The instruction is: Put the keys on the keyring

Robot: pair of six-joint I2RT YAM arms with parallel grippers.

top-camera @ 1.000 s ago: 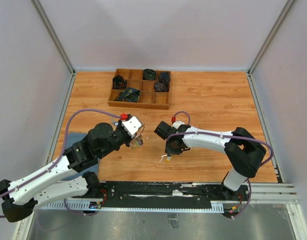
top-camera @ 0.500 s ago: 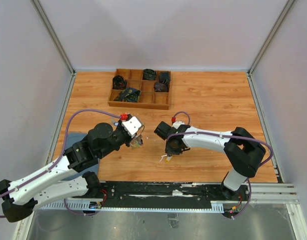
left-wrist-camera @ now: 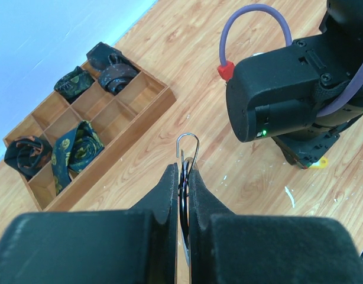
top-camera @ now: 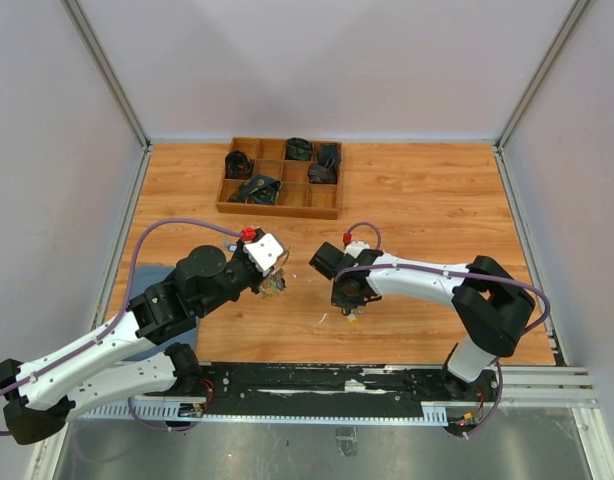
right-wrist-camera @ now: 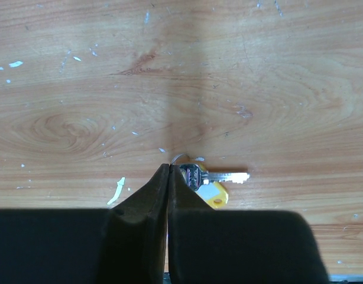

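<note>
Left wrist: left end effector (left-wrist-camera: 182, 175) pinches one keyring (left-wrist-camera: 187, 135); one yellow key (right-wrist-camera: 215, 196).

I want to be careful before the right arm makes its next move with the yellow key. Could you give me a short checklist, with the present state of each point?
1. Left gripper shut on the keyring: ok. A wire loop sticks out past the fingertips.
2. Right gripper shut: ok. The jaws are together.
3. Right gripper really holds the yellow-headed key: cannot tell. The key sits just beside the fingertips, low over the table.
4. Key brought to the keyring: not ok. In the top view the two grippers are apart.
5. Wooden tray out of the way: ok. It lies at the far side, beyond both grippers.
</note>
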